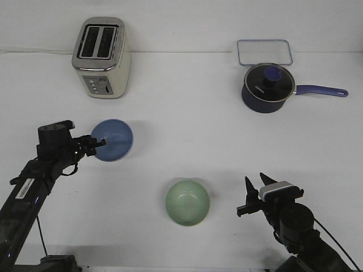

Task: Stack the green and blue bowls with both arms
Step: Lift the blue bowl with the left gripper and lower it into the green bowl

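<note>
- Right now I have the blue bowl [113, 140] at about nine o'clock from the table's [187, 113] middle, tilted so its opening faces the camera.
- My left gripper [100, 145] is at that bowl's nine-o'clock rim, its fingers closed on the edge, one tip showing inside the bowl.
- I see the green bowl [188, 202] sitting upright at about six o'clock, well apart from the blue one, nothing touching it.
- My right gripper [255, 190] hovers at the green bowl's three o'clock, near it but clear of it, jaws parted with two pointed tips up.
- At eleven o'clock I have a cream toaster [102, 57].
- At one o'clock sits a dark blue saucepan [267, 88] with its lid on, handle pointing to three o'clock.
- Just behind the saucepan lies a clear rectangular container [265, 52].
</note>
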Controlling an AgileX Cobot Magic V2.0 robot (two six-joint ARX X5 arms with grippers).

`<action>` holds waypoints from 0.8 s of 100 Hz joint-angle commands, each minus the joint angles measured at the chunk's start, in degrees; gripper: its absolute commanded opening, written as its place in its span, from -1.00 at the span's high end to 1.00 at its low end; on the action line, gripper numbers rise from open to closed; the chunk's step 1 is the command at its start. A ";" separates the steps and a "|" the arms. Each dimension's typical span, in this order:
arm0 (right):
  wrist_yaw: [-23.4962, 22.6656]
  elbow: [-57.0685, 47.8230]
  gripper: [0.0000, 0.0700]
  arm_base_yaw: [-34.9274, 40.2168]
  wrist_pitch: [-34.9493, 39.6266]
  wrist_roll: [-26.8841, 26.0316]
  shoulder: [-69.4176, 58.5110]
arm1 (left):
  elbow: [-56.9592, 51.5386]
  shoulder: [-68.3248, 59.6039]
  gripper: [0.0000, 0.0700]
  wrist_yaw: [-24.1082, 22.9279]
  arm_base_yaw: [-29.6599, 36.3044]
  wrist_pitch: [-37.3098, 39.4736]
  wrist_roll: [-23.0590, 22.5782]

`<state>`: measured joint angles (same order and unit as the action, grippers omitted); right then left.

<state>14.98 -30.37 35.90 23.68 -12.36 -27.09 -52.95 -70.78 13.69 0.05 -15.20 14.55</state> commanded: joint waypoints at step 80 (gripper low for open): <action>-0.59 -0.02 0.15 0.42 -0.42 -1.29 -0.24 | -1.11 -2.23 0.96 2.19 40.89 -0.37 1.31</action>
<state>14.57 -30.37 35.90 23.68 -12.91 -27.09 -53.10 -71.22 16.25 39.66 -16.53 16.03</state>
